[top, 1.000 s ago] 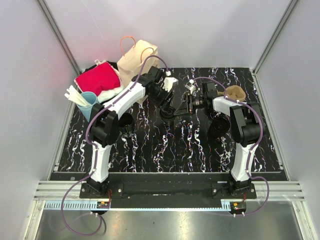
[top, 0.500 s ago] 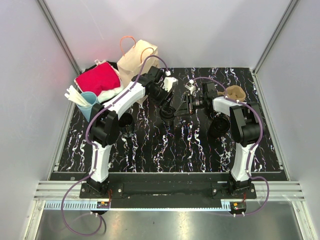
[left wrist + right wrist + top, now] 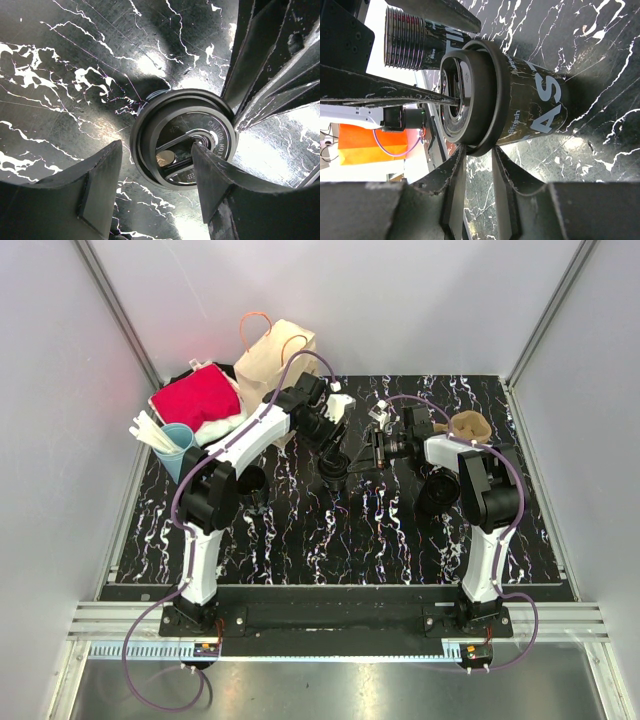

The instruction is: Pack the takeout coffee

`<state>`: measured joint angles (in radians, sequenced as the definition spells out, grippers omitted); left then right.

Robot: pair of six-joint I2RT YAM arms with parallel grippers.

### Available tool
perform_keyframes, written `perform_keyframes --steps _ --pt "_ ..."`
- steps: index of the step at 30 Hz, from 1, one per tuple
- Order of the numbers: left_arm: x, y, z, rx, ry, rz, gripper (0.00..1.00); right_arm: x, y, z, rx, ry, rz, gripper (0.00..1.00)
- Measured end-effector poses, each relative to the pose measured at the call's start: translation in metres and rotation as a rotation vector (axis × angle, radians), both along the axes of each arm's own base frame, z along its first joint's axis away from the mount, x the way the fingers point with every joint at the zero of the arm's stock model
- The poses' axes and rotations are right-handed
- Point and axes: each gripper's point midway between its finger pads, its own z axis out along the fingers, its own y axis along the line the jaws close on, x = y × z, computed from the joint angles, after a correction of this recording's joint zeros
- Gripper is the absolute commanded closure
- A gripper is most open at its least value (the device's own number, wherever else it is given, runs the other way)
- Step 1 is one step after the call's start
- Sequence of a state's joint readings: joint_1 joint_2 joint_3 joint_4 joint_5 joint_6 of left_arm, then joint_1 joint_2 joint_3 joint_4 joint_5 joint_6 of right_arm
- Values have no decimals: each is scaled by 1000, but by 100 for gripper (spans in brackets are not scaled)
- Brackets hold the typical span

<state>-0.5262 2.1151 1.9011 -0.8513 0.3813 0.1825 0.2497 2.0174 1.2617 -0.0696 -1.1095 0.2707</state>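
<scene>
A black takeout coffee cup (image 3: 331,476) with white lettering (image 3: 537,107) stands mid-table, a black lid (image 3: 172,107) on top. The lid reads "CAUTION HOT". My right gripper (image 3: 357,468) reaches in from the right. In the right wrist view its fingers (image 3: 479,152) are pinched on the lid's rim (image 3: 487,90). My left gripper (image 3: 334,458) hangs over the cup from the back left. It is open (image 3: 156,146), one finger over the middle of the lid and the other outside its rim, holding nothing.
A brown paper bag (image 3: 275,358) with handles stands at the back left beside a red cloth (image 3: 196,398). A blue cup of wooden stirrers (image 3: 172,446) is at the left edge. Black round items sit by each arm (image 3: 250,478) (image 3: 436,494). A brown holder (image 3: 470,425) is at the right.
The cup and my right gripper have shifted very slightly left. The left gripper stays open over the lid.
</scene>
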Motion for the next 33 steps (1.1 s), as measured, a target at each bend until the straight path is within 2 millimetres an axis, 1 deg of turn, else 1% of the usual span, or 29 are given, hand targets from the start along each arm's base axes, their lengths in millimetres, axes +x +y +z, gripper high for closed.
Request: perform_keyframes --steps 5,8,11,15,19,33 --pt "1 0 -1 -3 -2 2 40 0 4 -1 0 3 6 70" --pt "2 1 -2 -7 -3 3 42 0 6 -2 -3 0 8 71" --pt "1 2 -2 -13 -1 3 44 1 8 -2 -7 -1 7 71" --pt "2 3 -2 -25 -1 3 51 2 9 -2 -11 2 8 71" --pt "4 4 -3 -41 -6 5 55 2 10 -3 -13 5 10 71" --pt "6 7 -3 -73 -26 4 58 2 12 -4 -40 5 7 71"
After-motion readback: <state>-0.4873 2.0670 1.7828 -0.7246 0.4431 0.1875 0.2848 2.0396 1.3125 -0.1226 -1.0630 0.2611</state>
